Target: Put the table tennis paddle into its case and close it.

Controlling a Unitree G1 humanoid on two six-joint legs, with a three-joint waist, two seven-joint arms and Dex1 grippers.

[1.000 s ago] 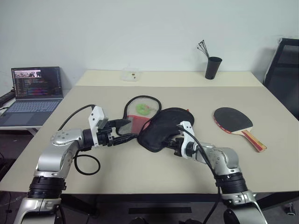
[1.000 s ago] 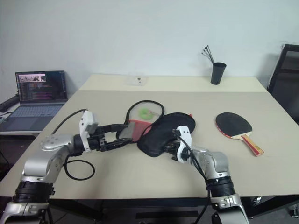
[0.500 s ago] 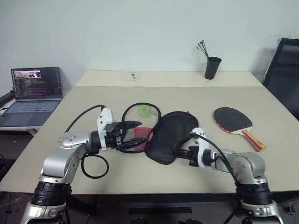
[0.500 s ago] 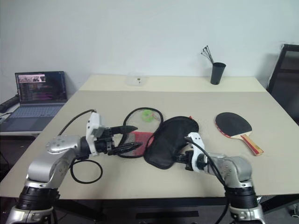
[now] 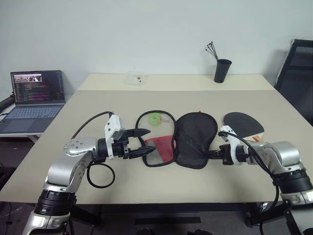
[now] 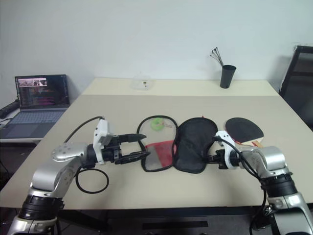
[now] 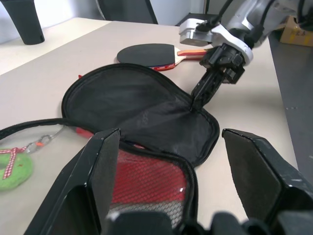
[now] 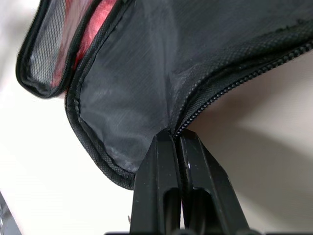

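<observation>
1. The right gripper [image 5: 213, 154] has its two black fingers pinched tight on the zip edge of the paddle-shaped soft case [image 5: 195, 139], at the narrow end of its black fabric flap.
2. That flap lies spread open and flat on the beige table [image 5: 146, 181], just ahead of the right gripper's tips.
3. The left gripper [image 5: 143, 142] holds nothing; its jaws stand wide, one finger above the other, over the case's red-and-mesh half [image 5: 159, 151].
4. A small green round tag [image 5: 155, 118] lies inside the case's black zip loop, just beyond the left gripper.
5. The table tennis paddle [image 5: 243, 121], with black rubber blade, red rim and striped wooden handle, lies on the table just behind the right gripper, outside the case.
</observation>
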